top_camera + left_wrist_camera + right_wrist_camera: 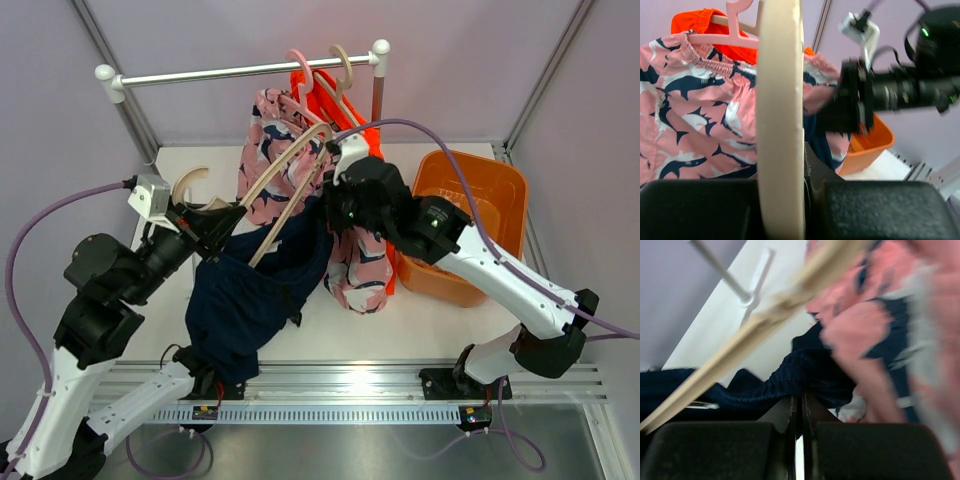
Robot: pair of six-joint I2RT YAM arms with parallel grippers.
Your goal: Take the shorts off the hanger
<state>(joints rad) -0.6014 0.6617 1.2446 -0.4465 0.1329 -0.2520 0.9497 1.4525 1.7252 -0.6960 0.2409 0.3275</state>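
a: what do my jaws hold now?

b: your left gripper (782, 200) is clamped on the beige hanger (780, 100); its bar stands upright between the fingers. your right gripper (799, 412) has the jaws pressed together. the waistband of the navy shorts (790, 375) sits exactly at the tips, so it seems to pinch only a thin edge of cloth.

a: what can go wrong from here?

b: i see 3 risks. first, the pinch looks shallow, so if you pull fast the elastic band may slip out. second, in the top view the far arm of the beige hanger lies across the pink patterned shorts (270, 150). when you draw the hanger away, it could catch them and drag them from the rail (240, 70). third, your 2 wrists are near each other, so a wide swing may knock one against the other.

a: where are the shorts, and how do they look?

b: the navy pair hangs between your arms and falls down to the table (420, 330) in a loose dark heap. it is plain and soft, with a gathered waistband. i cannot tell if it is free of the hanger. the pink pair and the orange shorts (310, 95) hang behind, beside the orange bin (480, 200).
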